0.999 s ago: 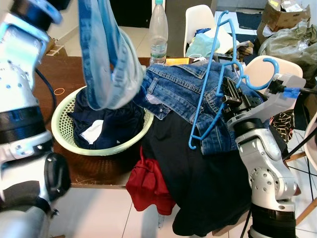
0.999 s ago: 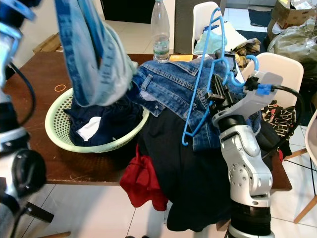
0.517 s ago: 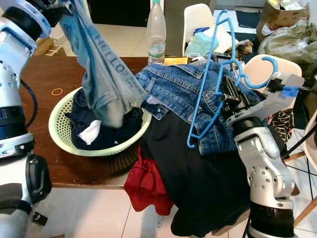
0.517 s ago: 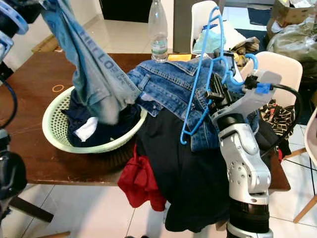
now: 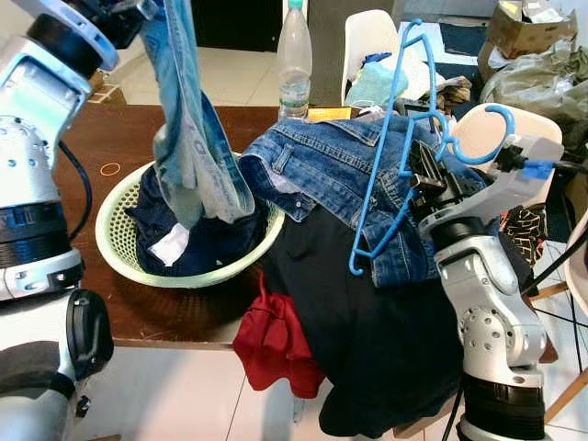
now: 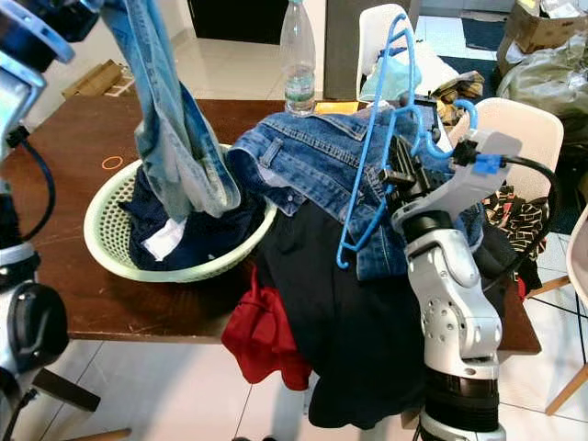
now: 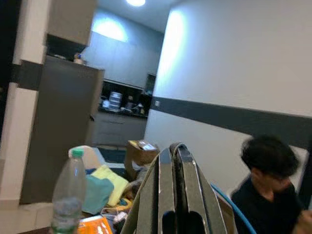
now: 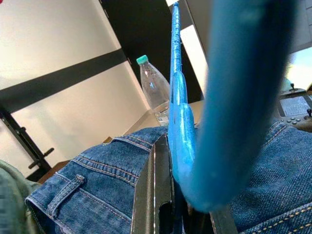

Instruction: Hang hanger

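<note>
Readable text: you will find none in these pictures.
Bottle label (image 5: 294, 92): too small for you to read.
Pale denim garment (image 5: 193, 156): no letters can be made out.

Dark brown wooden table (image 5: 119, 138), edge running across the lower part of the head views. On it: pale green perforated plastic basket (image 5: 115, 253) near the front-left, filled with dark clothes. Small orange rubber band (image 5: 109, 169) just left of the basket. Clear plastic bottle (image 5: 294, 57) with green cap, upright at the far edge. Denim jacket (image 5: 340, 175) spread over the right half, touching the basket rim. Black garment (image 5: 367, 322) and red cloth (image 5: 271, 344) drape over the front edge.
</note>
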{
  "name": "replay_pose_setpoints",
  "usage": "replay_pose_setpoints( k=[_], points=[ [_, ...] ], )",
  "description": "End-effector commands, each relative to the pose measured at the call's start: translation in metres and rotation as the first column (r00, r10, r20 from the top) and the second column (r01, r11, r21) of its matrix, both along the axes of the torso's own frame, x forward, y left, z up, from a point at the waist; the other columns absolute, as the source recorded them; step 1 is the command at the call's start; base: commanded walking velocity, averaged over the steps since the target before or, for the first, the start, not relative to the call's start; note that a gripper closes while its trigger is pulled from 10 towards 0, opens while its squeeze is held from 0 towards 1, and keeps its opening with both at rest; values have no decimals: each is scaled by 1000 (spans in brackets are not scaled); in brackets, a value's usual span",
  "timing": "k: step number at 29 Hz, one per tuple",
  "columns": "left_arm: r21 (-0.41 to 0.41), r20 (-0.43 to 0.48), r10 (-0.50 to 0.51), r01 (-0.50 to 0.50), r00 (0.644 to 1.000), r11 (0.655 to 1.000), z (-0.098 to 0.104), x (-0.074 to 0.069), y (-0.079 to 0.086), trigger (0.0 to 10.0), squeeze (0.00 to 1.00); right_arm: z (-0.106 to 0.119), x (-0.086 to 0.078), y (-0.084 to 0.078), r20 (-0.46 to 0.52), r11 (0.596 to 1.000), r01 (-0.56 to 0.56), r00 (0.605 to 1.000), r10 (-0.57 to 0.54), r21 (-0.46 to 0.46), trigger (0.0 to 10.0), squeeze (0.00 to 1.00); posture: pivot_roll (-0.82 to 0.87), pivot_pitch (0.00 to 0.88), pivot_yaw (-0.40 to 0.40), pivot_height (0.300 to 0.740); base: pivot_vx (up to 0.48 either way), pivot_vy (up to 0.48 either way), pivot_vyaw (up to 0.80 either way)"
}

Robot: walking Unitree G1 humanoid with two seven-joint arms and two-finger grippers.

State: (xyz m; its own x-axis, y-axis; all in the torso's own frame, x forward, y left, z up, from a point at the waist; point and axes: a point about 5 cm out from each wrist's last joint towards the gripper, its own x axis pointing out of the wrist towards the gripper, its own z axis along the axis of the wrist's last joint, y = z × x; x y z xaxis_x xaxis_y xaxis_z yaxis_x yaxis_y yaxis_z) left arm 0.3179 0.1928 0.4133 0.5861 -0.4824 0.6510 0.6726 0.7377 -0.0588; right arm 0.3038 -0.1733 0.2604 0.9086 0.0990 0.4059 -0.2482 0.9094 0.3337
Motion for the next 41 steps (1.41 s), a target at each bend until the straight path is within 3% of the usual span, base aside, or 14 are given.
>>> replay_pose_setpoints(
  k=[1, 10, 14, 15, 18, 21, 24, 25, 26, 32, 35, 38, 40, 41],
  points=[
    [44, 26, 23, -24, 999, 999, -1, -3, -1, 10000, 0, -2, 0, -1, -4, 1000, 6, 1000, -6, 1, 10000, 0, 37, 125, 35, 740, 0, 0, 0],
    [-64, -14, 25, -26, 1000, 998, -9, 3, -3, 10000, 0, -2, 1, 2, -5, 1000, -5, 1000, 5, -2, 10000, 0, 39, 120, 31, 740, 0, 0, 0],
    [-23, -10, -38, 38, 999, 999, -10, 0, -10, 10000, 0, -2, 2, 3, -6, 1000, -12, 1000, 12, -3, 10000, 0, 41, 119, 33, 740, 0, 0, 0],
    [81, -22, -122, 124, 992, 989, -20, -5, -22, 10000, 0, -3, 2, 4, -10, 1000, -17, 1000, 17, -7, 10000, 0, 41, 119, 33, 740, 0, 0, 0],
    [159, -39, -158, 162, 987, 974, -28, -8, -29, 10000, 0, -3, 2, 5, -13, 1000, -19, 1000, 19, -10, 10000, 0, 41, 119, 33, 740, 0, 0, 0],
    [301, -106, -210, 233, 972, 925, -46, -13, -40, 10000, 0, -4, 2, 5, -19, 1000, -18, 1000, 17, -17, 10000, 0, 40, 124, 34, 740, 0, 0, 0],
    [575, -261, -362, 446, 895, 686, -103, -42, -62, 10000, 0, -7, 3, 2, -41, 999, 0, 999, -1, -32, 10000, 0, 43, 127, 33, 740, 0, 0, 0],
    [575, -261, -362, 446, 895, 686, -103, -42, -62, 10000, 0, -7, 3, 2, -41, 999, 0, 999, -1, -32, 10000, 0, 43, 127, 33, 740, 0, 0, 0],
    [600, -304, -392, 494, 868, 630, -114, -49, -66, 10000, 0, -7, 4, 1, -45, 999, 3, 999, -4, -34, 10000, 0, 43, 127, 33, 740, 0, 0, 0],
    [615, -415, -394, 572, 820, 543, -135, -58, -73, 10000, 0, -9, 5, 2, -55, 999, 2, 998, -4, -40, 10000, 0, 46, 131, 29, 740, 0, 0, 0],
    [615, -415, -394, 572, 820, 543, -135, -58, -73, 10000, 0, -9, 5, 2, -55, 999, 2, 998, -4, -40, 10000, 0, 46, 131, 29, 740, 0, 0, 0],
    [671, -454, -324, 558, 830, 488, -155, -54, -74, 10000, 0, -10, 5, 2, -62, 999, 1, 998, -4, -44, 10000, 0, 44, 134, 30, 740, 0, 0, 0],
    [685, -472, -301, 559, 829, 466, -162, -53, -73, 10000, 59, -10, 5, 2, -66, 999, 1, 998, -5, -46, 10000, 0, 43, 135, 31, 740, 0, 0, 0],
    [689, -495, -295, 576, 817, 440, -168, -56, -71, 10000, 1000, -11, 5, 2, -71, 999, 3, 997, -7, -50, 10000, 0, 42, 138, 32, 740, 0, 0, 0]
  ],
)
